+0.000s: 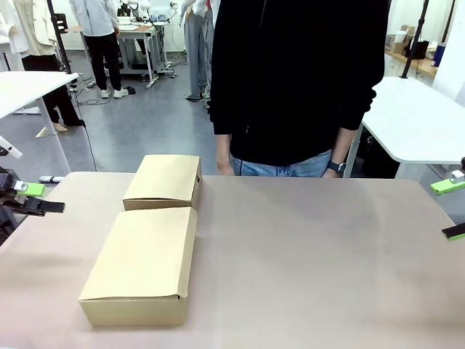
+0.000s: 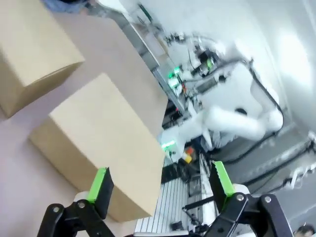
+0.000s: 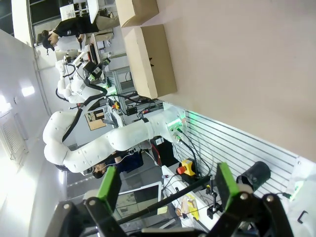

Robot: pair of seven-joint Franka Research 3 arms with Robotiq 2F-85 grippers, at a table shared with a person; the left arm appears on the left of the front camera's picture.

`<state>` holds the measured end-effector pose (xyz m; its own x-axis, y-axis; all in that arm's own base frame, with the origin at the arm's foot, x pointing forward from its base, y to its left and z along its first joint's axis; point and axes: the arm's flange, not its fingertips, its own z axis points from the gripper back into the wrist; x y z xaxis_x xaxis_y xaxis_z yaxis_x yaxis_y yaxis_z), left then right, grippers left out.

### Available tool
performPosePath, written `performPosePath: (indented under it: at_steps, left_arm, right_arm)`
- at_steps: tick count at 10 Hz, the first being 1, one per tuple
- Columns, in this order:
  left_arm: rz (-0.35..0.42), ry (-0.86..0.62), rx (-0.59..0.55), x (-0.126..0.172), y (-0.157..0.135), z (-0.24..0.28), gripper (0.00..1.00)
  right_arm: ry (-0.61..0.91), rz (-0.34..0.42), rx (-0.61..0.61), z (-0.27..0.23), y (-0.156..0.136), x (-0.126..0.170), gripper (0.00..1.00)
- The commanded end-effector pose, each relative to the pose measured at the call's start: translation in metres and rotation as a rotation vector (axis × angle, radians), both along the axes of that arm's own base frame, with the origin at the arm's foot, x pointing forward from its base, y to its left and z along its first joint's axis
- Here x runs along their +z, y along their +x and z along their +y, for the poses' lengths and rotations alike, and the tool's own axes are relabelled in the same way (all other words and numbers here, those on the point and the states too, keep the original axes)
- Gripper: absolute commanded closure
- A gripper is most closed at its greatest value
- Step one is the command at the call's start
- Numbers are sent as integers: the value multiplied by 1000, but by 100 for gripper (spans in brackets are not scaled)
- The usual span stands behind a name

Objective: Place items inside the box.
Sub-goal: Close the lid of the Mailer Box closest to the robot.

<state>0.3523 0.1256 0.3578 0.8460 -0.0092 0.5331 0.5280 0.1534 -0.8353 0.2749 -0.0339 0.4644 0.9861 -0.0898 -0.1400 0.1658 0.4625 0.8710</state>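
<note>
Two closed cardboard boxes lie on the left half of the table. The long box (image 1: 142, 265) is nearer me, and the smaller box (image 1: 163, 182) sits just behind it. The items are out of view. My left gripper (image 1: 36, 198) hovers open at the table's left edge, apart from the boxes. In the left wrist view its jaws (image 2: 161, 182) stand wide and empty, with the long box (image 2: 98, 143) ahead of them. My right gripper (image 1: 450, 209) hangs open at the right edge. The right wrist view shows it (image 3: 167, 180) empty, far from the long box (image 3: 148, 59).
A person (image 1: 290, 87) in a black top stands at the far edge, hands down by their sides. The brown table (image 1: 305, 254) is bare across its middle and right. White tables (image 1: 421, 123) stand behind on both sides.
</note>
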Motion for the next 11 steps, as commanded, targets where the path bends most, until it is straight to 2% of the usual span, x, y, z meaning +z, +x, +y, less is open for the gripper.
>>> performPosePath:
  at_steps: [1, 2, 11]
  left_arm:
    - [34, -95, 40, -5, 9, 10, 0]
    - [0, 0, 0, 0, 0, 0, 0]
    - [0, 0, 0, 0, 0, 0, 0]
  right_arm:
    - [21, 3, -5, 1, 0, 5, 0]
    - [21, 3, -5, 1, 0, 5, 0]
    - [21, 3, -5, 1, 0, 5, 0]
